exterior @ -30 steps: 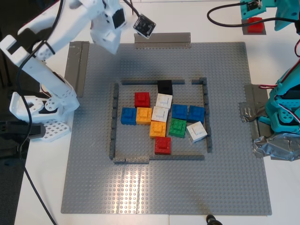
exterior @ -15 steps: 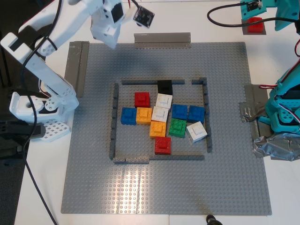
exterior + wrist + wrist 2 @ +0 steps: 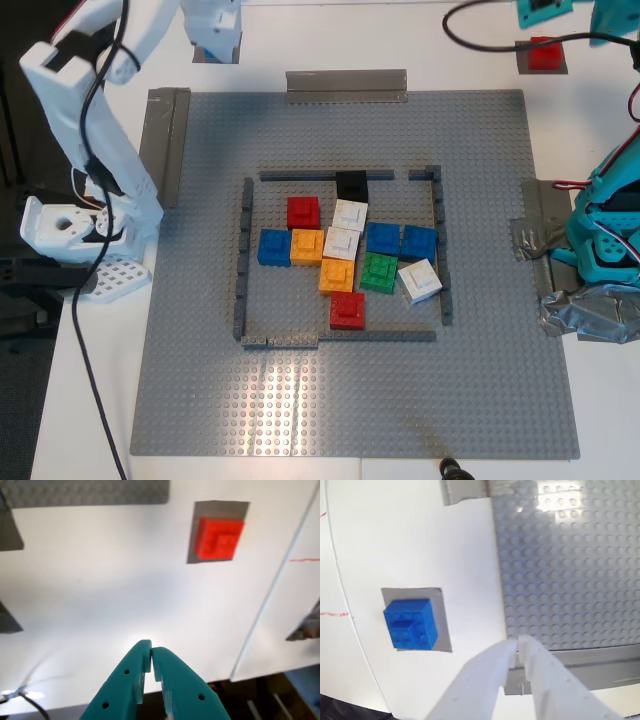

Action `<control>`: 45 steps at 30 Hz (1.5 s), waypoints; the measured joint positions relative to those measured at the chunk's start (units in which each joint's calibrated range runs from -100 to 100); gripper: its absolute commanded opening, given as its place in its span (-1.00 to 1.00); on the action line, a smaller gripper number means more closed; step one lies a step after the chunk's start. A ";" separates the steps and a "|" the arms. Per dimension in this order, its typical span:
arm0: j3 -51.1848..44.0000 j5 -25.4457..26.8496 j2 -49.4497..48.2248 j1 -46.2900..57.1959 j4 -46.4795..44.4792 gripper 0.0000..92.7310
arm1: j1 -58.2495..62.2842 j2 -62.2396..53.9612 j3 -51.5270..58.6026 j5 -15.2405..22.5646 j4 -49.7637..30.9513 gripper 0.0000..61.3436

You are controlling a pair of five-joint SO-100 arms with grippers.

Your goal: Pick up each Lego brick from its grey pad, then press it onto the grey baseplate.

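Observation:
The red Lego brick (image 3: 219, 538) sits on its grey pad (image 3: 220, 506) on the white table; in the exterior view it (image 3: 545, 52) is at the far right corner. My first gripper (image 3: 151, 652), teal, is shut and empty, held above the table short of the red brick. The blue Lego brick (image 3: 410, 623) sits on its grey pad (image 3: 442, 625). My second gripper (image 3: 516, 644), white, is shut and empty, beside the blue brick near the edge of the grey baseplate (image 3: 570, 570). In the exterior view the white arm (image 3: 212, 30) hides the blue brick.
On the baseplate (image 3: 350, 400), thin dark grey wall strips (image 3: 243, 260) enclose several coloured bricks (image 3: 345, 255). Grey tape strips (image 3: 346, 84) lie along its far and left edges. The white arm's base (image 3: 85, 240) stands at the exterior view's left, the teal base (image 3: 605, 240) at its right.
The white arm has swung back from above the baseplate's far edge to just beyond it. The teal arm has shifted slightly at the far right.

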 measured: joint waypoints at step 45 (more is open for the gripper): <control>-6.24 4.70 25.19 -0.96 -15.13 -0.60 | -11.45 30.31 -28.92 -2.59 -5.15 -0.44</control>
